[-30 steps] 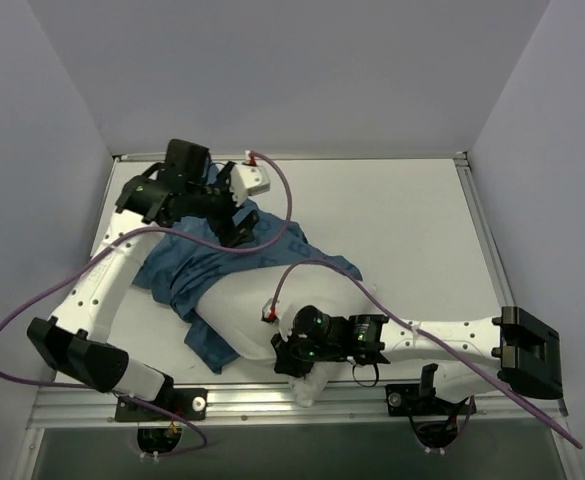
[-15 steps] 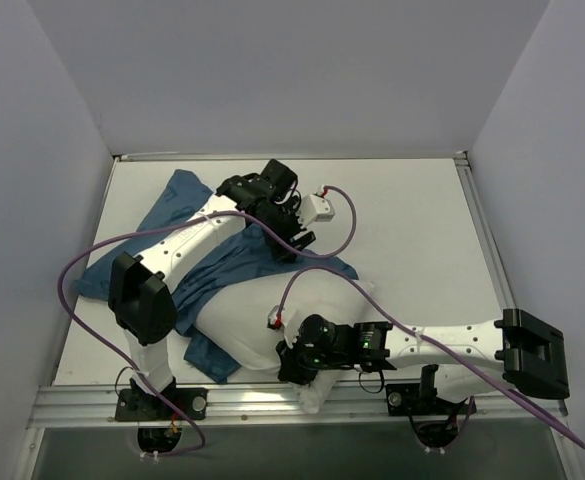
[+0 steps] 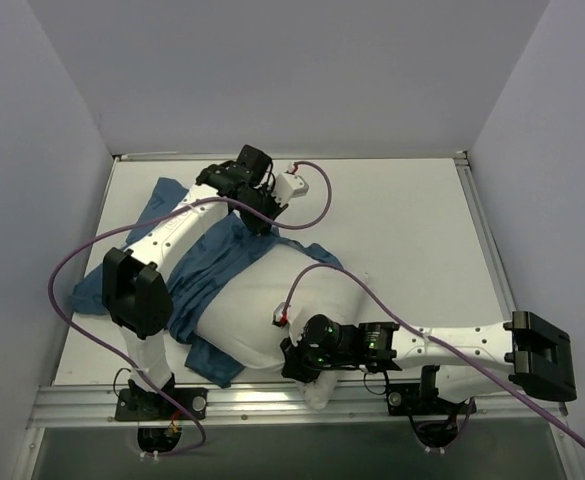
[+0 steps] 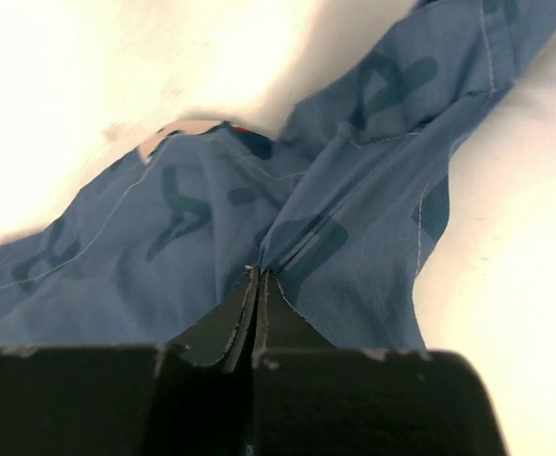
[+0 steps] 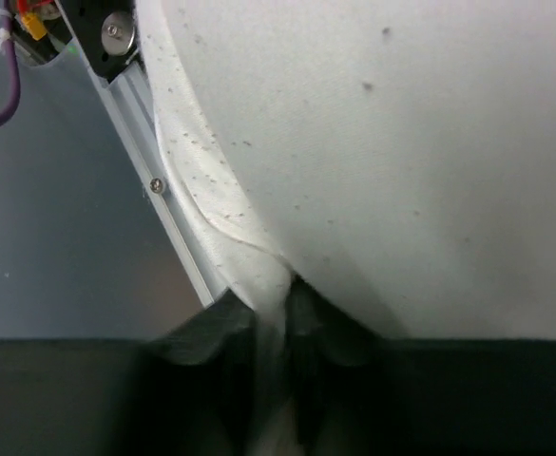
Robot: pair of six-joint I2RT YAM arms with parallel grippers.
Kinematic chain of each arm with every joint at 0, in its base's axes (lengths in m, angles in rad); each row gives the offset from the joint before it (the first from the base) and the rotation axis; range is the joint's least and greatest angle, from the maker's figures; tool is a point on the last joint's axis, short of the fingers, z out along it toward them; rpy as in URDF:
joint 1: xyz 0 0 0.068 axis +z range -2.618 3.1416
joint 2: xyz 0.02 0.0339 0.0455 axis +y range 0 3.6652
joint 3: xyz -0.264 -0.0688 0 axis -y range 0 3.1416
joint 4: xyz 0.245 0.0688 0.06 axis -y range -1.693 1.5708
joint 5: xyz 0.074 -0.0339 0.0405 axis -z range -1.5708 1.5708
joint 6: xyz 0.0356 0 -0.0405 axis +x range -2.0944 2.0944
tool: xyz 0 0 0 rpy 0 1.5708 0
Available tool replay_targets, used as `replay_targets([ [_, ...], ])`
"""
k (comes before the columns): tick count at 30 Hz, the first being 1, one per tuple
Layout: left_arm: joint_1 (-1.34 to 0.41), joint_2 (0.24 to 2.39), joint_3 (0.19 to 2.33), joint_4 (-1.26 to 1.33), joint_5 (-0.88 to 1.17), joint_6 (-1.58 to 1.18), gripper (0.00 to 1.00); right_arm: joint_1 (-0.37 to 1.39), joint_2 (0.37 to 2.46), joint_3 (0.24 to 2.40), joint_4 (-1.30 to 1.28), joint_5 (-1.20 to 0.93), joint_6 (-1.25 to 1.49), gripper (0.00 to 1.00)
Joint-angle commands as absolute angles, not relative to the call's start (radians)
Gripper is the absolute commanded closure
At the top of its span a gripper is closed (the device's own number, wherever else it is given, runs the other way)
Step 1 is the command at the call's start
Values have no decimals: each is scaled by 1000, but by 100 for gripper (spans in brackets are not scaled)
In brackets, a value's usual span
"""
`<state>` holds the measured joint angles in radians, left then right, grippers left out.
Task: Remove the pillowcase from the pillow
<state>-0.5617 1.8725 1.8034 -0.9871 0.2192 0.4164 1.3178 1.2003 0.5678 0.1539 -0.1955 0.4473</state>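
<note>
Matt blue cloth pillowcase (image 4: 354,190), speckled white cloth pillow (image 5: 401,142), dull metal rail (image 5: 154,207).

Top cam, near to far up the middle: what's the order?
right fingers, shut on the pillow's near corner → pillow → left fingers, shut on the pillowcase. The pillowcase itself is left unranked because it overlaps the pillow.

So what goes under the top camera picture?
Left gripper pinches the blue pillowcase; right gripper clamps a corner of the white pillow.
</note>
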Motion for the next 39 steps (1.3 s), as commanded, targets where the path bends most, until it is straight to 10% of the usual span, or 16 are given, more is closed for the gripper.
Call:
replay_targets([
  [1, -494, 1798, 1810, -890, 97, 399, 98, 1335, 1195, 664, -7, -138, 466, 68],
  [7, -546, 1698, 1789, -868, 176, 396, 98, 1273, 1117, 1020, -124, -101, 362, 0],
  [19, -545, 1654, 1816, -881, 196, 353, 98, 455, 1278, 1212, -121, -575, 177, 3],
  [39, -525, 1649, 1812, -867, 155, 334, 98, 666, 1540, 1009, 130, -509, 89, 0],
])
